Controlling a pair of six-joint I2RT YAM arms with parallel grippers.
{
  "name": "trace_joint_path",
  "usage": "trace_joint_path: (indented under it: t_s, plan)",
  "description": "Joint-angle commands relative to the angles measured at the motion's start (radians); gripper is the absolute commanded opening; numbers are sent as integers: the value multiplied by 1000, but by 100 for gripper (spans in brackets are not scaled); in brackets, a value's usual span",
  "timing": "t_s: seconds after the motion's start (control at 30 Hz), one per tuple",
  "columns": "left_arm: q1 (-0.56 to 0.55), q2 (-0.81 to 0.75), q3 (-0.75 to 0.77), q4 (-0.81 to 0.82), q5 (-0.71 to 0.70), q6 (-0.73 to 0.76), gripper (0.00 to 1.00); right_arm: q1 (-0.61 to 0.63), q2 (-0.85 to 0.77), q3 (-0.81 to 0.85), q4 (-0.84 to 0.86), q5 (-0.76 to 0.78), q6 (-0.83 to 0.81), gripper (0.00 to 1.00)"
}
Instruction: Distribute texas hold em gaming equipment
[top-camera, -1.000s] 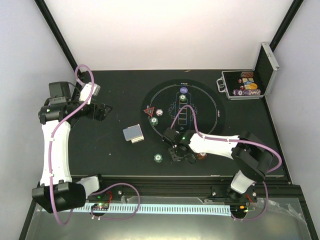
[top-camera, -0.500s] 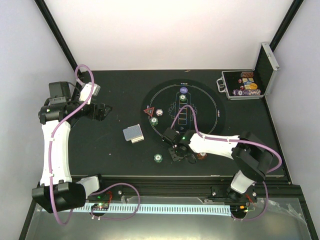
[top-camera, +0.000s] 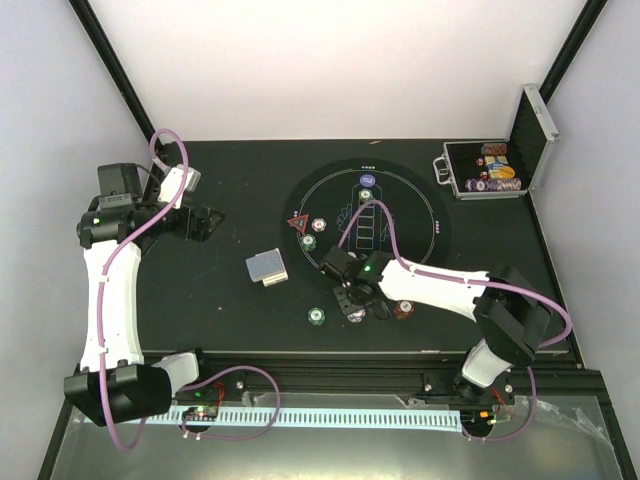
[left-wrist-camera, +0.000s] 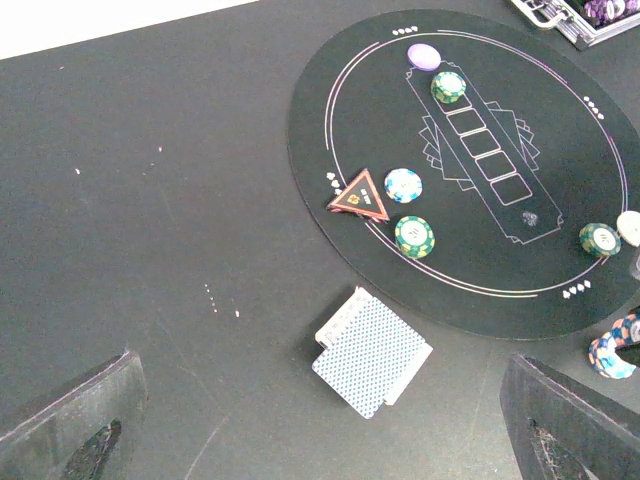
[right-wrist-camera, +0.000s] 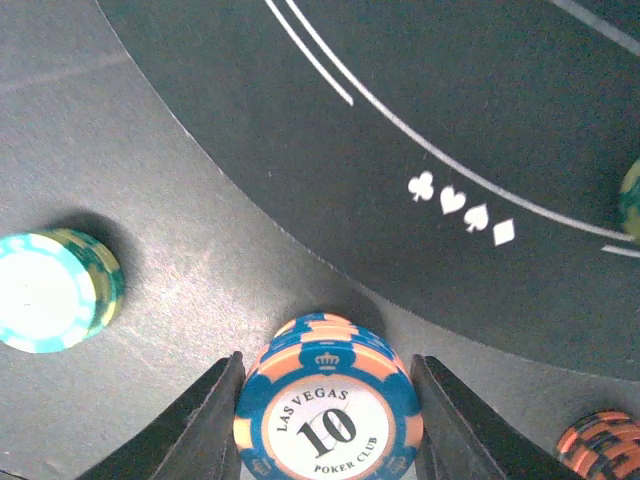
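Now the right claw (right-wrist-camera: 328, 432) is gripping a short orange-and-blue stack of chips (right-wrist-camera: 328, 410). Its 2 fingers (right-wrist-camera: 208, 432) are pressing against opposite sides of the rim, so the stack is sitting dead centre between them, not off to either side. Whether it is resting on the table (right-wrist-camera: 110, 110) or hanging just above it, I cannot tell. Being round, the stack is offering no long axis in plan. Its only axis is running straight up, and it is lying level with the white "10" face pointing up at the wrist camera.

Outward from there, the stack is sitting just outside the near rim of the round mat (right-wrist-camera: 420, 110), close below the 4 printed suit marks (right-wrist-camera: 460, 205). A green stack (right-wrist-camera: 55, 290) is lying off the mat towards the robot's left, apart from the gripped chips. A brown chip (right-wrist-camera: 600, 447) is lying near on the other side, so the gripped stack is sitting between the 2. I am judging that the coming move is turning on this gap: the chips are wanting a spot clear of both neighbours.

The right arm is plainly the nearer. The left claw (left-wrist-camera: 320, 440) is hanging well away over the left of the table, fingers spread wide with nothing between them, nearer the deck of cards (left-wrist-camera: 370, 350) than these chips.
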Motion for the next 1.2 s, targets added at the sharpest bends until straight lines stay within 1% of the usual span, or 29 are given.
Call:
trace_joint_path:
  t_s: [0.0,0.07,0.17,0.3,0.47,0.57,0.77,0.9,1.03,1.17]
  plan:
    - [6,-2,20,15,3,-3,99,-11,-25,85,-62,69,-38,18]
    - [6,-3,22,14,0,-2,99,-39,-21,121,-79,81,-60,18]
    - [6,-2,26,13,-2,-2,99,-117,-3,181,-97,95,-113,18]
    - [6,1,26,13,-3,-3,99,-272,58,299,-97,109,-193,18]
    - [6,7,25,13,-1,-5,99,-452,264,520,-91,117,-265,18]
    - [6,11,24,16,-4,-4,99,-524,410,711,-118,127,-289,18]
    - [6,39,25,31,-3,-8,99,-609,702,1074,-205,119,-292,19]
    - [6,59,34,30,0,-11,99,-637,845,1250,-247,79,-286,19]
    - [6,65,33,37,-2,-12,99,-645,932,1325,-252,76,-291,19]
    - [6,65,37,41,1,-13,99,-657,958,1328,-234,49,-285,19]
